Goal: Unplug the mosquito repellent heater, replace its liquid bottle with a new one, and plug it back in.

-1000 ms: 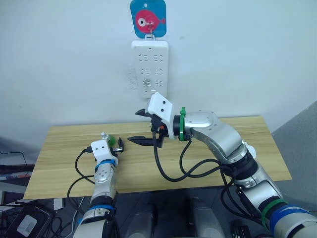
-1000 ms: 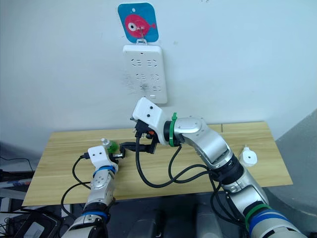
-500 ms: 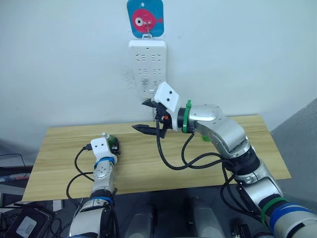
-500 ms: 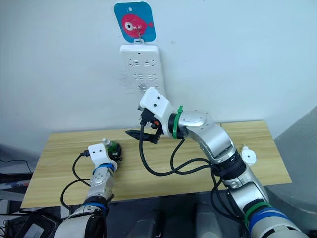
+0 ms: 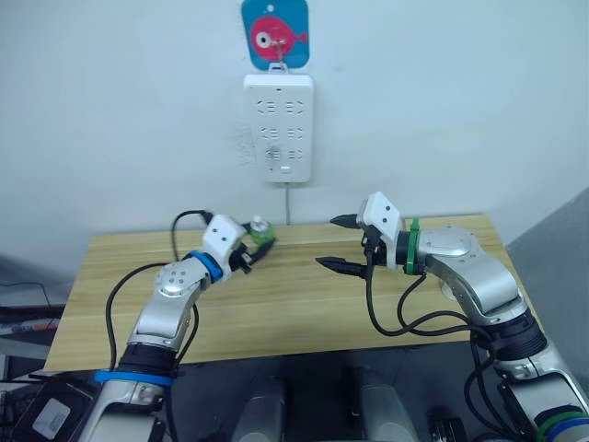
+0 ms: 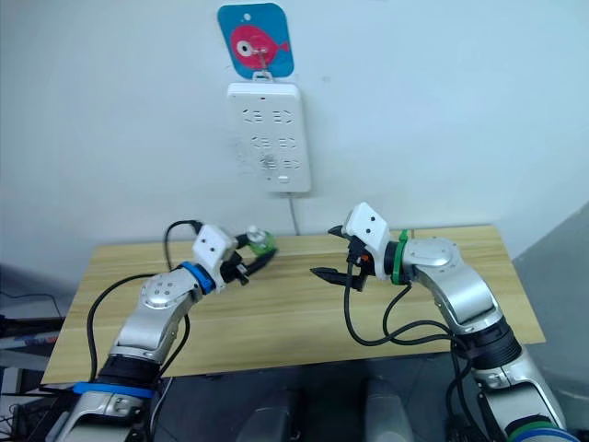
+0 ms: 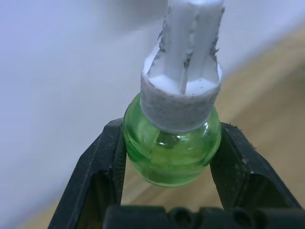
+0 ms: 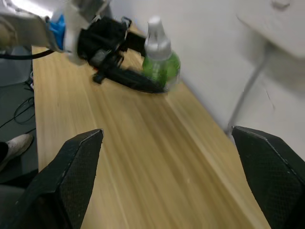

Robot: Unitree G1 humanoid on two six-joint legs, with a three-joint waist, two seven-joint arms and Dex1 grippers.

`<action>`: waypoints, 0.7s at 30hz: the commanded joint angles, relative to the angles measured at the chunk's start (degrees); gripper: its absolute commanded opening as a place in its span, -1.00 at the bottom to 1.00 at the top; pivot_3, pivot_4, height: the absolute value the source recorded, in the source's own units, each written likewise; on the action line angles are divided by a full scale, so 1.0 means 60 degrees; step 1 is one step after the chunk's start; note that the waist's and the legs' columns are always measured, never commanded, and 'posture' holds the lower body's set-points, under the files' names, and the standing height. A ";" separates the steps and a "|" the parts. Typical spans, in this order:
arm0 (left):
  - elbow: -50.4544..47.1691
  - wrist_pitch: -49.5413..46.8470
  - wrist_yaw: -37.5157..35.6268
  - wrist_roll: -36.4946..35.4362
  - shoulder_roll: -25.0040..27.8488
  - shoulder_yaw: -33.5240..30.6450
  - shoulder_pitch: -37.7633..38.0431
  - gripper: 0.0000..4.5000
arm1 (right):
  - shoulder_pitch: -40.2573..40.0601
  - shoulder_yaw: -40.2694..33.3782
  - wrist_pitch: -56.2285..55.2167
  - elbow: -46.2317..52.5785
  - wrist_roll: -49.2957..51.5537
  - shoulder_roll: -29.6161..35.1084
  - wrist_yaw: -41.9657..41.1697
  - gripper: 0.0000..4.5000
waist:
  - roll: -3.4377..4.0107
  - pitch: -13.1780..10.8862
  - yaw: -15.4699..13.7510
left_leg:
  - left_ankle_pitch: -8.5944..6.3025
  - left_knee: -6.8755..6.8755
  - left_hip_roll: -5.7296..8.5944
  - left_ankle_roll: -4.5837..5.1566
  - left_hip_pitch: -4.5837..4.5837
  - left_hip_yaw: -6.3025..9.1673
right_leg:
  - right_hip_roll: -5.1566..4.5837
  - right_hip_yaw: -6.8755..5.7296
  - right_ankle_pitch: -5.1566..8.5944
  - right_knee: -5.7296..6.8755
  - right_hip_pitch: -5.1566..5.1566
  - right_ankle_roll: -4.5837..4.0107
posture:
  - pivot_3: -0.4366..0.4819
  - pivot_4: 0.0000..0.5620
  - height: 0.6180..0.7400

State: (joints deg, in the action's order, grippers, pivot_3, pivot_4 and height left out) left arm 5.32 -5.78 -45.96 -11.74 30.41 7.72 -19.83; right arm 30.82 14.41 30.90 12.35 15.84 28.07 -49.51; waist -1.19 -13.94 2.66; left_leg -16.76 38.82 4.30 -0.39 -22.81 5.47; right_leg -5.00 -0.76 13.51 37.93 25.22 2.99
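The green liquid bottle (image 7: 171,150) sat clamped between the two black fingers (image 7: 97,167) of the left claw (image 6: 250,260), held above the worktop (image 5: 294,304) just below and a little left of the wall socket strip (image 5: 279,127). The fingers pressed on opposite sides of its round belly, while its white neck and ribbed cap (image 7: 183,81) stuck out beyond the fingertips. The belly was clear, glossy green plastic or glass, smooth and curved, so I judged it light but slippery and apt to swivel in a two-point pinch. The widest part of the belly, where the fingers already sat, looked the safest hold. The cap's rim looked rough and chalky, the neck stiff.

The right claw (image 5: 337,242) hung above the worktop, below and to the right of the strip, its fingers spread wide with nothing between them, pointing toward the bottle. From its wrist camera the bottle (image 8: 159,59) was held up near the wall above the worktop's back edge.

The strip was a tall white hard plastic slab with rows of sockets, all apparently free, and a thin cord (image 5: 289,203) dropping from its lower end. Above it hung a blue card with a pink fish (image 5: 274,35). The worktop was pale wood-grain board, flat and matte. I could not make out the heater in these pictures.
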 commanded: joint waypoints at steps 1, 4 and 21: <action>-0.1152 -0.0941 -0.2100 -0.0789 0.0613 0.0608 -0.0049 -0.01 | -0.0236 -0.0316 -0.0280 0.0804 0.0228 -0.0209 0.0200 1.00 | 0.0003 0.0002 0.0070 | 0.0003 0.0000 -0.0006 -0.0005 0.0001 0.0003 | 0.0004 -0.0004 0.0000 0.0003 0.0002 0.0000 | -0.18 -0.24 1.00; -0.0905 -0.0811 -0.2902 -0.0709 0.0744 0.0872 -0.0570 -0.01 | -0.0551 -0.0234 -0.0196 0.1294 0.0319 -0.0257 0.0238 1.00 | 0.0006 0.0005 0.0066 | 0.0016 0.0000 -0.0008 -0.0027 -0.0003 0.0014 | 0.0009 -0.0011 0.0000 0.0008 0.0007 0.0000 | -0.24 -0.30 1.00; -0.0135 -0.0653 -0.3786 -0.0458 -0.0080 0.1115 -0.1665 -0.01 | -0.0708 -0.0046 0.0391 0.1221 0.0559 -0.0810 0.0470 0.72 | 0.0003 0.0020 0.0112 | 0.0018 0.0019 0.0007 -0.0027 -0.0012 0.0010 | 0.0007 -0.0010 -0.0002 0.0010 0.0004 0.0001 | -0.34 -0.32 1.00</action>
State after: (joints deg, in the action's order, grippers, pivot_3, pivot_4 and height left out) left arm 6.73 -9.75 -68.30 -14.08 30.00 14.75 -29.81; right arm 26.49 14.72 33.44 18.56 18.09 23.34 -46.21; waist -1.18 -13.82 3.34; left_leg -16.66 38.93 4.34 -0.56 -22.88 5.53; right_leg -4.96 -0.81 13.50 37.99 25.25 2.99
